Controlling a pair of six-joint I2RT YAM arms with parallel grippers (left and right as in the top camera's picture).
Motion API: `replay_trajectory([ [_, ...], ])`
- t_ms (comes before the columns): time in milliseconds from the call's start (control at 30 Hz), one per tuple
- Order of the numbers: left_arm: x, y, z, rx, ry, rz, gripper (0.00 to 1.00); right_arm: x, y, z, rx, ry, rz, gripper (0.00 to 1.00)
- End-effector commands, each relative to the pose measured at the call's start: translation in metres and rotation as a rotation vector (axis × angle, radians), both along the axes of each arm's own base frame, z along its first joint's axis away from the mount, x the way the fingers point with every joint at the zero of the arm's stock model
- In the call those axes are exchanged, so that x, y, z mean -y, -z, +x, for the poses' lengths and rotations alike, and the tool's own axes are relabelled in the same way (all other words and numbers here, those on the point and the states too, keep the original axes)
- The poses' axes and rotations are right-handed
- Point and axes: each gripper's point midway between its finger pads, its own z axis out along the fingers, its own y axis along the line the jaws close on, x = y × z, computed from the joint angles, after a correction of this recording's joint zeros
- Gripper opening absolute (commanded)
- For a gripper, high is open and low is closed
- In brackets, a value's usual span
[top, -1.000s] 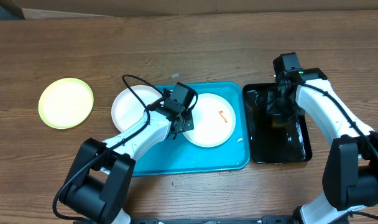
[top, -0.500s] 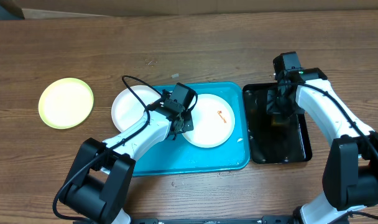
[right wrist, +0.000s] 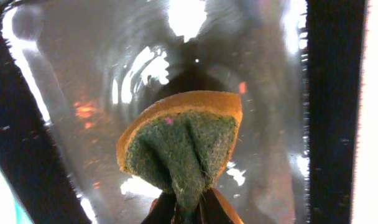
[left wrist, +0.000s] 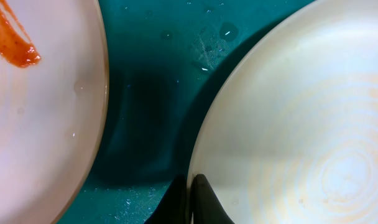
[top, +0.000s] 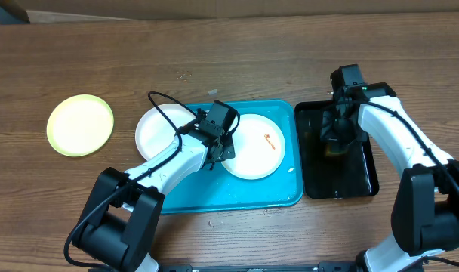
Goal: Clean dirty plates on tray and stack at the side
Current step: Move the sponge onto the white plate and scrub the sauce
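Observation:
On the turquoise tray [top: 244,193] lies a white plate [top: 252,155] with an orange smear [top: 272,140]. A second white plate [top: 155,130] overlaps the tray's left rim. My left gripper [top: 217,155] sits between them. In the left wrist view the left gripper [left wrist: 192,202] is shut on the rim of a white plate [left wrist: 301,124] that shows no smear. The smeared plate [left wrist: 46,112] lies apart to its left. A yellow-green rimmed plate [top: 80,125] rests on the table at the far left. My right gripper [right wrist: 188,210] is shut on a green-and-orange sponge [right wrist: 183,140].
A narrow black tray [top: 358,177] holding water stands right of the turquoise tray, and the right gripper [top: 335,143] hangs over it with the sponge. Water drops speckle the turquoise tray's floor [left wrist: 207,43]. A cable [top: 165,113] loops over the left white plate.
The right gripper shifts very slightly with the sponge over the black tray. The left arm and the plates stay where they were.

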Motion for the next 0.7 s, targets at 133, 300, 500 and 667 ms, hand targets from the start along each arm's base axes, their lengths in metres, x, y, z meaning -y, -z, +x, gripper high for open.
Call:
replay_trajectory([
  [133,-0.002,0.000,0.004,0.003,-0.013,-0.001,0.04,-0.031,-0.048,0.029,0.112,-0.047,0.131,0.04],
  [300,-0.002,0.000,0.005,0.004,-0.013,-0.002,0.04,-0.072,-0.068,0.034,0.148,-0.147,0.227,0.04],
  [500,-0.002,0.000,0.005,0.004,-0.012,-0.002,0.04,-0.124,-0.063,0.026,0.172,-0.329,0.195,0.04],
  [667,-0.002,0.000,0.004,0.003,-0.012,-0.001,0.04,-0.143,-0.043,0.025,0.214,-0.411,0.044,0.04],
])
